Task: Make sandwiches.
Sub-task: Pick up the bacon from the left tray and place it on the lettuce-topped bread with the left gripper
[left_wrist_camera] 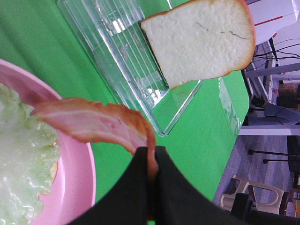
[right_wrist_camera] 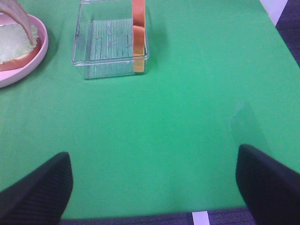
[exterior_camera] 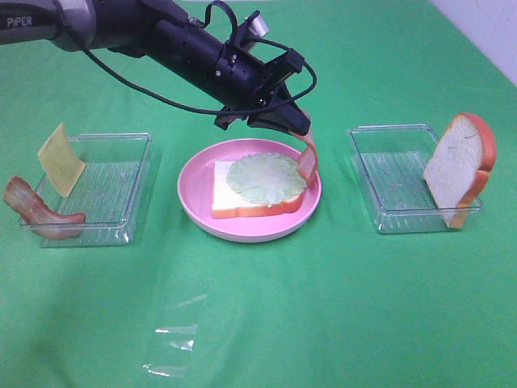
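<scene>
Bacon strip on its way to a half-built sandwich

Closest to me, my right gripper hangs over bare green cloth, jaws spread wide with nothing between them; it has no part in this step. A scrap of clear film lies on the cloth in front of the plate, apart from everything else.

Further in, the pink plate sits in the middle. The sandwich on it is one bread slice with a lettuce leaf lying flat on top. A clear tray stands on either side. The left tray has a cheese square propped upright at its outer side and a second bacon strip hung over its outer wall. In the right tray the top bread slice stands on edge at the outer end.

Beyond that, my left gripper is stretched across above the plate's far right rim. Its jaws are pinched tight on one end of a bacon strip. The strip dangles beside the lettuce, and I can't tell whether its free end touches the bread.

By my reckoning the base and lettuce are done and the bacon is mid-placement. What is left: lay this strip flat on the lettuce, perhaps fetch the other one, add the cheese, then cap it with the slice from the right tray
</scene>
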Controlling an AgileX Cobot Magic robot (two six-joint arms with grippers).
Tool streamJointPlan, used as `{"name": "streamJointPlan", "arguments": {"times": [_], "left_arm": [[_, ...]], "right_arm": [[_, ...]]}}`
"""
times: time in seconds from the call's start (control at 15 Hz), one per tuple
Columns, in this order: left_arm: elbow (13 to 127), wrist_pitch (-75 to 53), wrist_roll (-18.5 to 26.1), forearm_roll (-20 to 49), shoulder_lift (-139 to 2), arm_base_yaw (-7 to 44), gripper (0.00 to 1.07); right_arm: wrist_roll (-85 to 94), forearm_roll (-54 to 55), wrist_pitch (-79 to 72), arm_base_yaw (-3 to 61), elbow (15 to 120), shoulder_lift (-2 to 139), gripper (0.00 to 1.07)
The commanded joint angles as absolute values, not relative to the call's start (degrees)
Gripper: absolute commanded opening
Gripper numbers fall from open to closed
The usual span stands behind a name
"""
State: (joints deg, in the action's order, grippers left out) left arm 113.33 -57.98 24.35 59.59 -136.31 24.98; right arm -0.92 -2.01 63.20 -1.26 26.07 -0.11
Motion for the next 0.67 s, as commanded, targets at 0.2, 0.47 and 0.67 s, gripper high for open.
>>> {"name": "streamJointPlan", "arguments": {"times": [0.2,0.47,0.67], "left_arm": [[113.62,-58.79,22.98,53.63,-136.42,24.98,0.0],[113.56,-59.76,16.79,39.82,-136.42,24.81,0.0],[113.62,-59.64,13.69,33.8,-135.96,24.81,0.0]], "right_arm": [[-0.46,-1.95,62.85,-1.2,25.9,-2.01,0.89],[-0.46,-1.95,62.85,-1.2,25.9,-2.01,0.89],[-0.46,-1.95,62.85,-1.2,25.9,-2.01,0.89]]}}
